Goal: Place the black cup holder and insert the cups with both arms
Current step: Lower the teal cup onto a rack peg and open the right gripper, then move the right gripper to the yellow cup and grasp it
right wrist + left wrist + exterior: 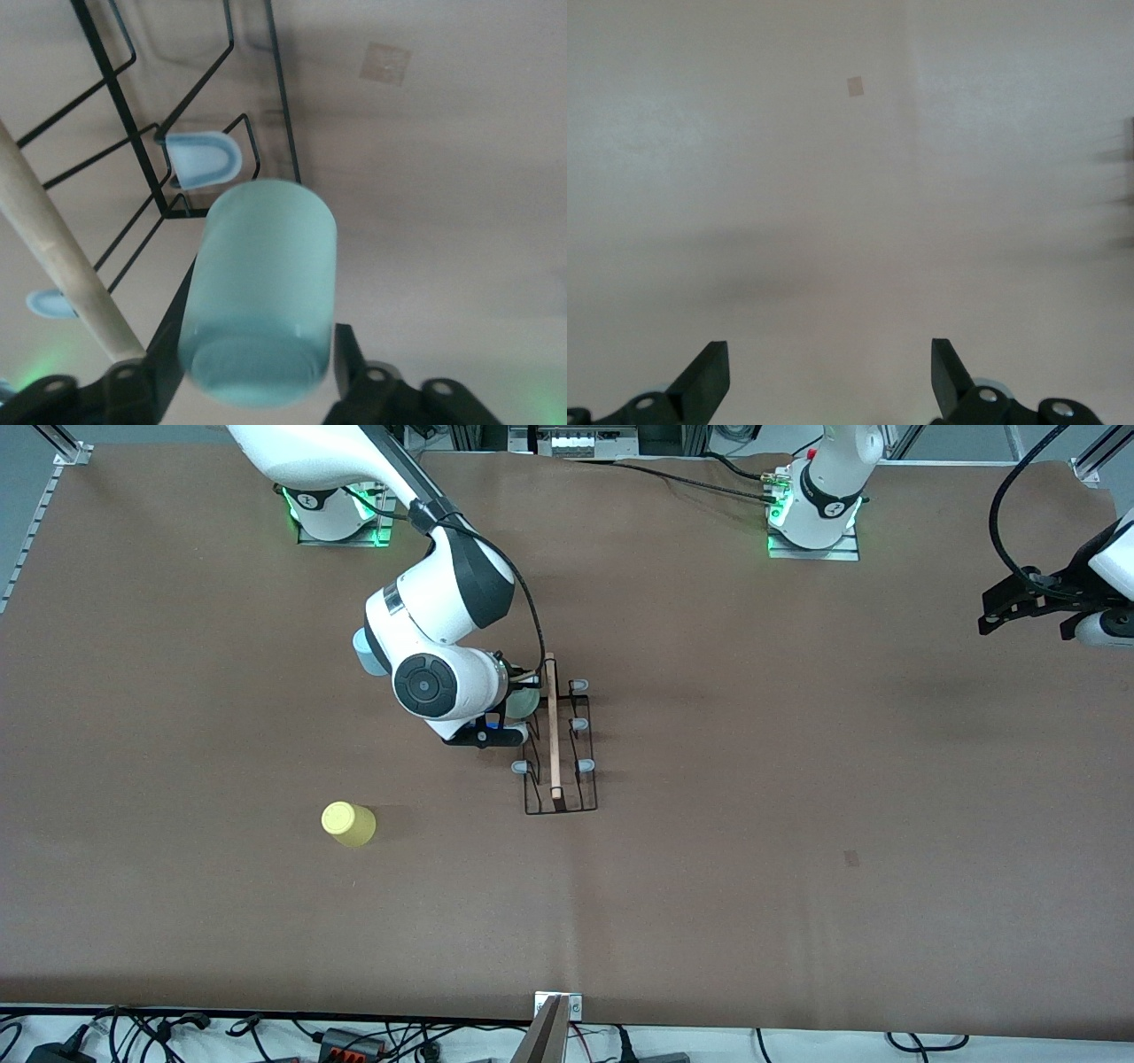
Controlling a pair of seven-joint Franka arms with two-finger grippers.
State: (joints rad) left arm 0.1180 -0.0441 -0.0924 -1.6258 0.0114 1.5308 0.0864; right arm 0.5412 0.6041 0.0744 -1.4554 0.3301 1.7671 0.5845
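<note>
The black cup holder [560, 779] with its wooden rod handle [552, 726] stands at the table's middle. My right gripper [514, 710] is at the holder's side toward the right arm's end, opening around the pale green cup [524, 705]. In the right wrist view the cup [261, 266] looks blue-green and sits between the fingers [341, 350], beside the handle [62, 257] and over a grey-tipped peg [205, 159]. The light blue cup [363, 654] is partly hidden by the right arm. The yellow cup [348, 824] stands nearer the front camera. My left gripper [992, 613] waits open and empty [828, 372].
A small dark mark [850, 857] lies on the brown table cover toward the left arm's end. Cables and a metal post [549, 1027] run along the table's near edge. The arm bases [337, 514] stand at the back edge.
</note>
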